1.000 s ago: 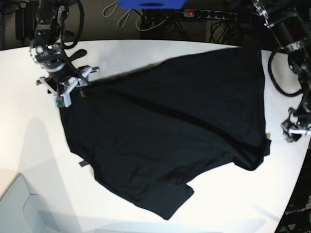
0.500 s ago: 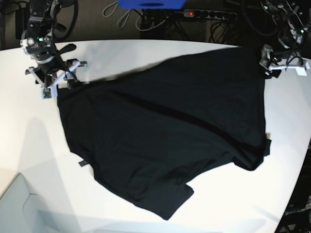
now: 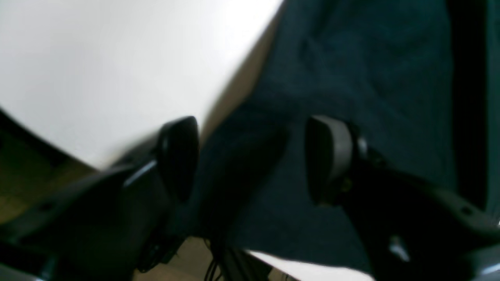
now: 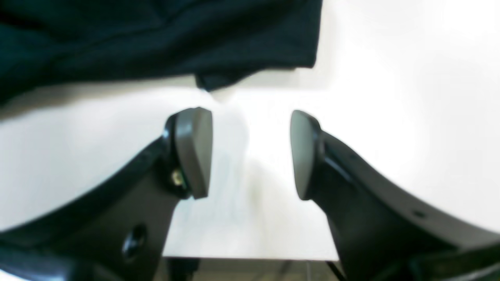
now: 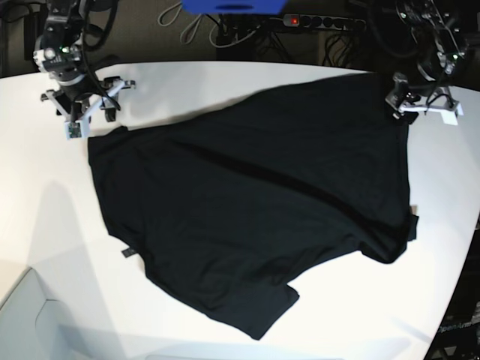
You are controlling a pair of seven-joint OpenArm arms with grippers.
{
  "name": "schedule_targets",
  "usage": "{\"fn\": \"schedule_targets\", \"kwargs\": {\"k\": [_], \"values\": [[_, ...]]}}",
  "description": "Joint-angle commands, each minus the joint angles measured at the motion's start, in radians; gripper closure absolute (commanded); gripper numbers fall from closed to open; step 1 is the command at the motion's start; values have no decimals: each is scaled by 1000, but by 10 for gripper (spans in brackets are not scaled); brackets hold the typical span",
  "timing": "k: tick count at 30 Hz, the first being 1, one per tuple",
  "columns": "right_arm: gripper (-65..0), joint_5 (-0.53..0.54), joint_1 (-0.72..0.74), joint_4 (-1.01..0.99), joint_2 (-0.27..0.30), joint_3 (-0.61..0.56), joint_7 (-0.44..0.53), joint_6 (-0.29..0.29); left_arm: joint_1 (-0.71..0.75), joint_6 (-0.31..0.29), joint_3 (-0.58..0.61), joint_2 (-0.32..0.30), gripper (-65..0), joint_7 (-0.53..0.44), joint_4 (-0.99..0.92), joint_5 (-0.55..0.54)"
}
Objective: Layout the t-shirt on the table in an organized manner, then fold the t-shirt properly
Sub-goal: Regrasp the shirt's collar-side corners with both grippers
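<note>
Parted at upper right of the base view, with dark cloth showing in the gap: left gripper (image 3: pixel 254 160). Holding nothing that can be made out (whether brushing the cloth, impossible to tell). Parted too, at upper left of the base view: right gripper (image 4: pixel 250 156). Empty between the fingertips, over bare white, just beside the cloth's upper left corner.

Between and below both, across the middle of the base view: black t-shirt (image 5: pixel 240 210). Spread out but askew, with a long dark crease running from upper left down toward lower right. Stretched up to the upper right corner, right under the left gripper. Narrowed to a blunt point near the bottom centre (rather like a lopsided kite). Poking out at the left edge, a little below mid-height: small dark tab (image 5: pixel 129 253). Bent into a short flap at the right edge, low down. Not neatly folded.

Beneath it all, pale and smooth, reaching both sides of the base view: white table (image 5: pixel 45 195). Beyond the far edge, at top centre: blue object (image 5: pixel 236 6), cut off by the frame. Looped just left of that: thin pale cables (image 5: pixel 193 24).
</note>
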Motion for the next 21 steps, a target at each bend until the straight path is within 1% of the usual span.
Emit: {"fn": "schedule_targets", "kwargs": {"k": [1,3,6,7,8,10,13,18,21], "values": [[-315,3,-8,19,10,4,15,1,22,18,0,0,-332,46,1,26],[-315,3,-11,19,9,3,15,1,22,18,0,2,-212,45,1,63],[-315,3,-13,19,9,4,15,1,22,18,0,2,-58,46,2,103],[-315,3,-13,19,9,4,15,1,22,18,0,2,-19,46,7,112],[-316,2,-13,19,9,4,15,1,22,18,0,2,0,48,10,121],[-319,2,-13,19,9,4,15,1,22,18,-5,-4,-7,48,35,132],[-319,0,-4,12,12,-2,15,1,22,18,-2,-29,0,48,99,126],[-329,0,36,-7,13,-4,13,1,-11,18,-8,-32,-1,49,208,132],[-348,0,55,-46,12,-4,13,1,-32,18,-8,-32,-1,85,252,131]]}}
